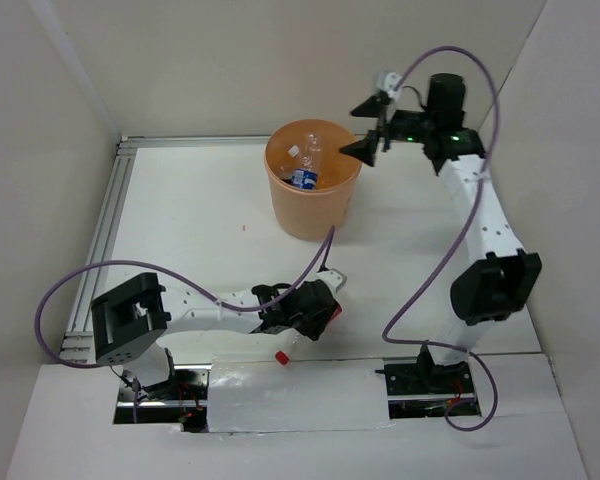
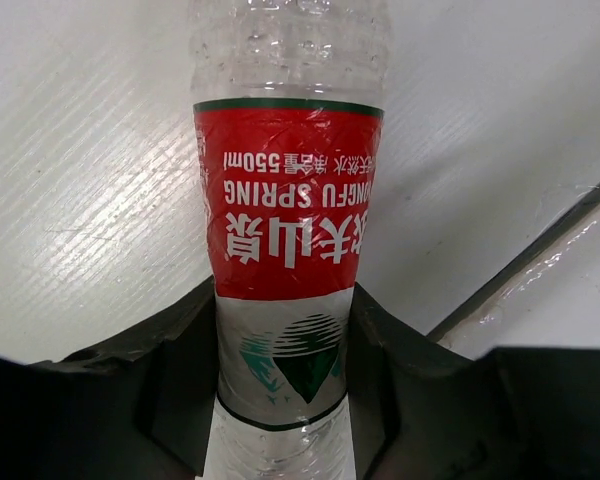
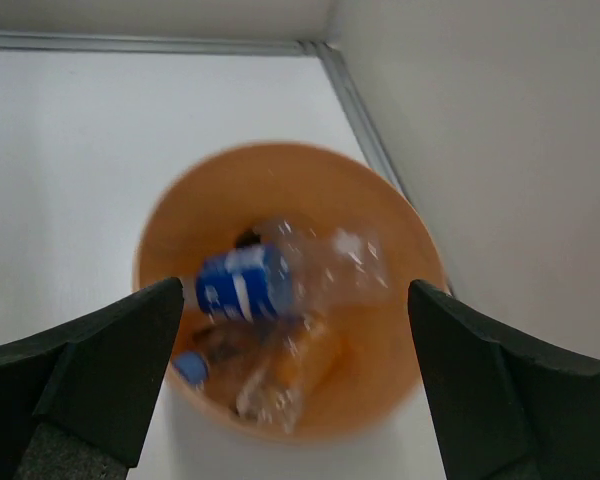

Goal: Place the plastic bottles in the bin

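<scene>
The left arm (image 1: 205, 312) lies low, reaching rightward near the bases. The left gripper (image 1: 325, 303) has its 2 fingers (image 2: 180, 340) pressed against the sides of a bottle (image 2: 285, 200). The right arm (image 1: 480, 200) stretches to the far side. The right gripper (image 3: 295, 295) is raised and tilted down, its 2 fingers spread wide.

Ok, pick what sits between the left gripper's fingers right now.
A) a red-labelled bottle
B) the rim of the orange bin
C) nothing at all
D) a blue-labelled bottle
A: in the left wrist view the red-labelled bottle lies on the table with the left gripper closed against both of its sides.
</scene>
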